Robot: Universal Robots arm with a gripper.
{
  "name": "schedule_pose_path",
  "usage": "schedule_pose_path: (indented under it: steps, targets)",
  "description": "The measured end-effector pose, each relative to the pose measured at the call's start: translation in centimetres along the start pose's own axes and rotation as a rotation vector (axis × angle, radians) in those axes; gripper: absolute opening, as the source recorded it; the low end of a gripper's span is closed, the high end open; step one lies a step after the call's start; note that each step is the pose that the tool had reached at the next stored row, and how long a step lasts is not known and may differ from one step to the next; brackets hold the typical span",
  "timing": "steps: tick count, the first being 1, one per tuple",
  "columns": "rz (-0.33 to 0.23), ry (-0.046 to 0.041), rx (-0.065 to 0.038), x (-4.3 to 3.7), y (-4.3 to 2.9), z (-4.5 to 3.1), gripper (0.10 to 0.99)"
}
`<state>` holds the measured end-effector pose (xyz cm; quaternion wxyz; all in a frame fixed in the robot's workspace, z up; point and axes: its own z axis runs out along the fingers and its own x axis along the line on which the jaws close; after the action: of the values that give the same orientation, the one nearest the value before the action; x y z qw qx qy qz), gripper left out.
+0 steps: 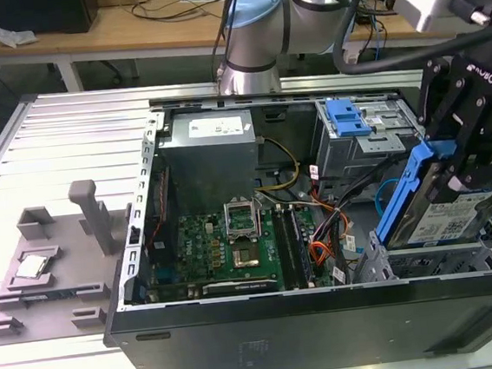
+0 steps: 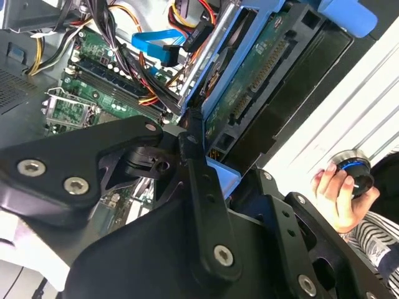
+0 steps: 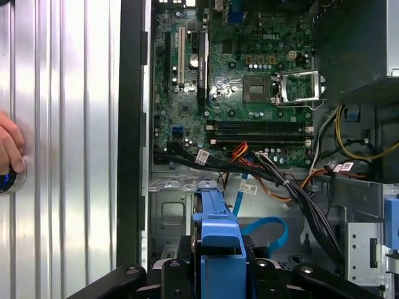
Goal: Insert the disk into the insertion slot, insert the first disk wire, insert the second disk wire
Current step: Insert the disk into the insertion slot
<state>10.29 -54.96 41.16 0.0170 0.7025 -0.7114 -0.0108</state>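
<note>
Step one, insertion: gripper (image 1: 448, 169) clamps disk (image 1: 445, 218), which hangs tilted over slot (image 1: 402, 263) at the exterior view's right, not yet seated. Seating likely calls for levelling disk and lining it up with slot mouth.

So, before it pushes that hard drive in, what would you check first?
1. Grip on the hard drive: ok. The end effector is clamped on its blue frame.
2. Drive level with the bay: not ok. It is tilted over the grey bay, not slid in.
3. Light-blue cable clear of the path: cannot tell. It loops close beside the frame.
4. Person's hand outside the computer case: ok. It holds a round knob off to the side.
5. Bay free inside: cannot tell. The drive hides it.
</note>
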Motion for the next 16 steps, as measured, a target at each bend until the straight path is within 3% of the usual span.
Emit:
schedule_pose_path:
  steps: [4,10,12,16]
  targets:
    - [0.000,0.0000,0.000,-0.01,-0.03,0.72,0.365]
    - [0.000,-0.0003,0.000,-0.01,-0.03,0.77,0.365]
    - [0.000,-0.0001,0.000,-0.01,-0.03,0.77,0.439]
    - [0.000,0.0000,0.000,-0.01,-0.03,0.77,0.424]
